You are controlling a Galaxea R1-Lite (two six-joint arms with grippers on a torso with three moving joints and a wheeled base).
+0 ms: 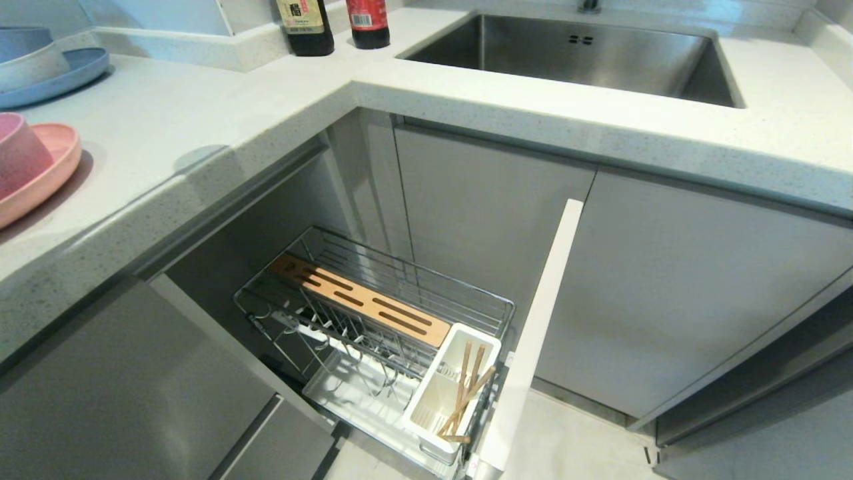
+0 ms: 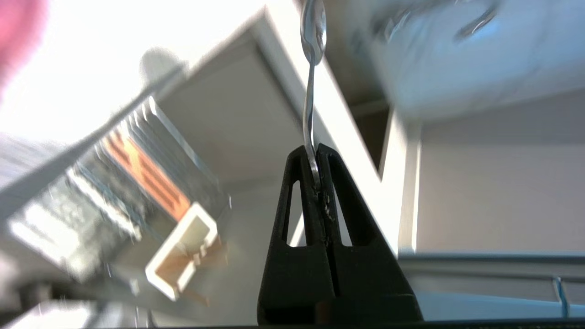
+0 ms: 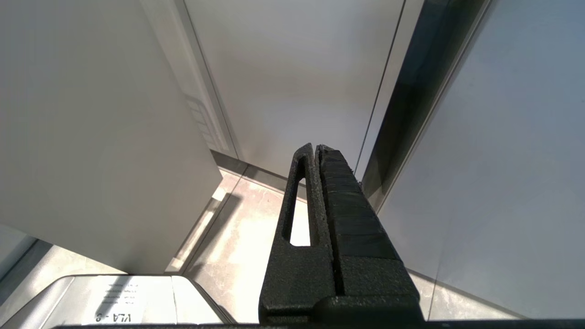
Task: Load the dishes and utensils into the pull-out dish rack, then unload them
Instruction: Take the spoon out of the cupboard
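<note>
A kitchen corner seen from above by the head camera. In the lower centre of the frame, a chrome wire pull-out dish rack (image 1: pixel 373 320) stands drawn out of a grey cabinet. A slotted light wooden strip (image 1: pixel 360 300) runs along its top, and a white plastic utensil cup (image 1: pixel 426 407) sits at its near end. Several light wooden chopsticks (image 1: pixel 466 390) lean inside that cup. At the far left edge, on the pale speckled countertop (image 1: pixel 200 113), a small round pink bowl (image 1: pixel 20 153) sits on a large flat pink plate (image 1: pixel 46 180).

Neither arm shows in the head view. In the left wrist view, the black left gripper (image 2: pixel 315 153) is clamped tight on the handle of a long shiny metal spoon (image 2: pixel 311 55). The spoon's long axis runs straight out from the fingertips, bowl end farthest away at the upper centre of the frame. The rack and its cup appear blurred at the lower left of that frame, well apart from the spoon, so the cup lies off to one side of the spoon's line rather than ahead of it. The left arm is plainly the one placed to deliver it.

The right gripper (image 3: pixel 317 148) is closed on nothing, parked facing cabinet doors and floor.
</note>
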